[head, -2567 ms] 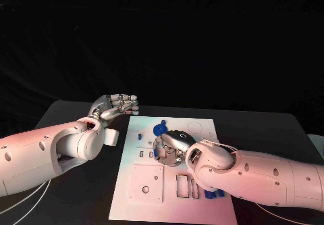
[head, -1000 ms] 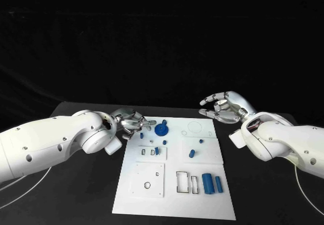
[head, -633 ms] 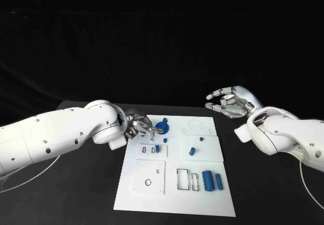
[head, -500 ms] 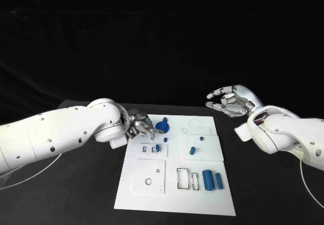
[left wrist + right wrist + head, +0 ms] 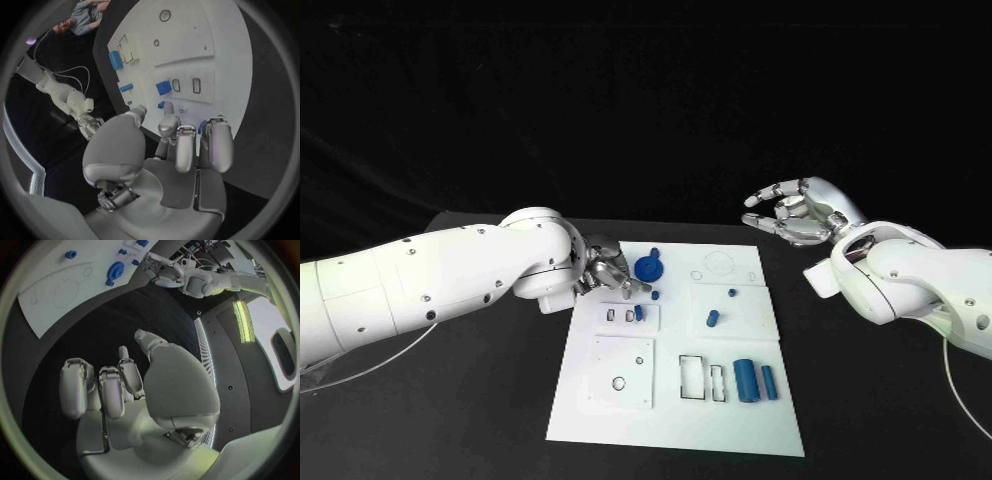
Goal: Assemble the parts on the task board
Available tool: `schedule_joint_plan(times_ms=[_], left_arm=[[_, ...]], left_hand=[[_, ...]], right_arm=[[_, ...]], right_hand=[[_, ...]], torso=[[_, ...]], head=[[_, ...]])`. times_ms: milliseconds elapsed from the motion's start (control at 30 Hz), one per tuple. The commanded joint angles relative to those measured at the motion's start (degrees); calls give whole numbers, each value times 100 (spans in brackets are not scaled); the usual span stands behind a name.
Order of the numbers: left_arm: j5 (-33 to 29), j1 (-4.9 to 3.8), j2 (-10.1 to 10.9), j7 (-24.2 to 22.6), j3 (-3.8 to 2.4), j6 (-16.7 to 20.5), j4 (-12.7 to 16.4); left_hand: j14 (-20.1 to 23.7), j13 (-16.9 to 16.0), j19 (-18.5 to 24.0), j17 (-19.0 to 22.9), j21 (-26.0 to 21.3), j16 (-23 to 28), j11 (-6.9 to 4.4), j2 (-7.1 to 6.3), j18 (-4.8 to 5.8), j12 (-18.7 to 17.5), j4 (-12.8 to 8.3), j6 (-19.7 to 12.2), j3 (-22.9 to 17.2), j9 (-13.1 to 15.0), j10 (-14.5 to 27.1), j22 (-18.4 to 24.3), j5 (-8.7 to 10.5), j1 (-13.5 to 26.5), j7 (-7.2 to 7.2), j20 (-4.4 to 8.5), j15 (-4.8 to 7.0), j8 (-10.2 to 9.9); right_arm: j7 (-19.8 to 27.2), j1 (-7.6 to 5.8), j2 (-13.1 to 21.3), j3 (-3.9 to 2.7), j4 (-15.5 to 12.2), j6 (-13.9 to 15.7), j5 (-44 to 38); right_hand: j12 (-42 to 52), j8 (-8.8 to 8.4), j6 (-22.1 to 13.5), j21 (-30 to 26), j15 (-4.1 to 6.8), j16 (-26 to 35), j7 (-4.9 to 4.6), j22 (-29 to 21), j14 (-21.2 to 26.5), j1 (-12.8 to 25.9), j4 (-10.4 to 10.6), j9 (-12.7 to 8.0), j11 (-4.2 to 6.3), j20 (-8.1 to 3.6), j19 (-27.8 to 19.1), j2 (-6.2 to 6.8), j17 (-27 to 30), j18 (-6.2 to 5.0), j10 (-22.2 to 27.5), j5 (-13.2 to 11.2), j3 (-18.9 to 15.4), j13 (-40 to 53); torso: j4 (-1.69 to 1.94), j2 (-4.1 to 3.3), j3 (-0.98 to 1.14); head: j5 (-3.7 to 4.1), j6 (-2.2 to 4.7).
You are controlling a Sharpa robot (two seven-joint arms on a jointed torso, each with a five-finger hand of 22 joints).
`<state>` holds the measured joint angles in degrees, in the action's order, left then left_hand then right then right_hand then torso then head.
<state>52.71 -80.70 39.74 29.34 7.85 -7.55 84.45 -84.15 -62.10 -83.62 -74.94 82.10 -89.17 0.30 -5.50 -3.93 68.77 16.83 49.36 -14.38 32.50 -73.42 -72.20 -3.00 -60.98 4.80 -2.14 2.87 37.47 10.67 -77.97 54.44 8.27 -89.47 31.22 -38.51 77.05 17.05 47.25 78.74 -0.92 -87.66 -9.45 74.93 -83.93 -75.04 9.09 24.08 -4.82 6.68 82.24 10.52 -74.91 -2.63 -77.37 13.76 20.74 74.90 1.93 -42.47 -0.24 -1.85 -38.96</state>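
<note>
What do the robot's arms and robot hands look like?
Both arms are smooth, chunky white shells dotted with small dark screw holes. Each ends in a shiny silver robot hand, the left robot hand and the right robot hand, with rounded pale fingertip pads. Thin white cables trail along the black table beside the arms.

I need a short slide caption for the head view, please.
Left hand reaches over the white task board near a blue part; right hand waits, raised.

Black worktop (image 5: 473, 400) under everything, matte, dark backdrop behind. Thin white cable (image 5: 343, 372) trailing across worktop at near left side; another thin white cable (image 5: 961, 400) curving along near right side.
</note>
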Motion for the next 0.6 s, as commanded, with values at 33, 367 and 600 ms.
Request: schedule_joint_plan(times_ms=[33,367,600], left_arm=[[75,-10,-36,76,11,-198,-32],[-11,-5,-96,86,70,-262,-112],[-97,9,-166,90,104,-295,-160]], left_hand=[[-557,-2,-36,-1405,21,-25,8,21,64,20,-2,-38,43,14,-5,-10,-1,57,-20,8,46,42],[-563,5,-44,-1428,32,-39,5,35,68,18,-9,-42,34,34,2,-33,-1,38,-24,9,47,55],[-566,-4,-52,-1438,43,-45,4,39,72,25,-10,-41,31,42,-2,-57,-2,31,-26,9,48,62]], right_arm=[[-42,-2,-13,-2,10,-72,-123],[-67,-2,-33,-1,13,-56,-153],[-99,-2,-52,-1,23,-13,-201]], right_hand=[[-29,19,27,-32,45,34,-4,607,-419,52,8,-7,17,-10,-19,25,-723,-55,31,39,29,23],[-68,21,18,-77,48,56,-2,573,-405,62,15,-11,20,-13,-46,34,-667,-67,63,67,41,-19],[-80,37,8,-106,54,71,1,557,-400,93,40,-21,25,-19,-55,54,-645,-71,61,172,76,-32]], torso=[[3,-13,-11],[9,-31,-17],[-1,-39,-23]], head=[[8,-16],[-11,-61],[-19,-74]])
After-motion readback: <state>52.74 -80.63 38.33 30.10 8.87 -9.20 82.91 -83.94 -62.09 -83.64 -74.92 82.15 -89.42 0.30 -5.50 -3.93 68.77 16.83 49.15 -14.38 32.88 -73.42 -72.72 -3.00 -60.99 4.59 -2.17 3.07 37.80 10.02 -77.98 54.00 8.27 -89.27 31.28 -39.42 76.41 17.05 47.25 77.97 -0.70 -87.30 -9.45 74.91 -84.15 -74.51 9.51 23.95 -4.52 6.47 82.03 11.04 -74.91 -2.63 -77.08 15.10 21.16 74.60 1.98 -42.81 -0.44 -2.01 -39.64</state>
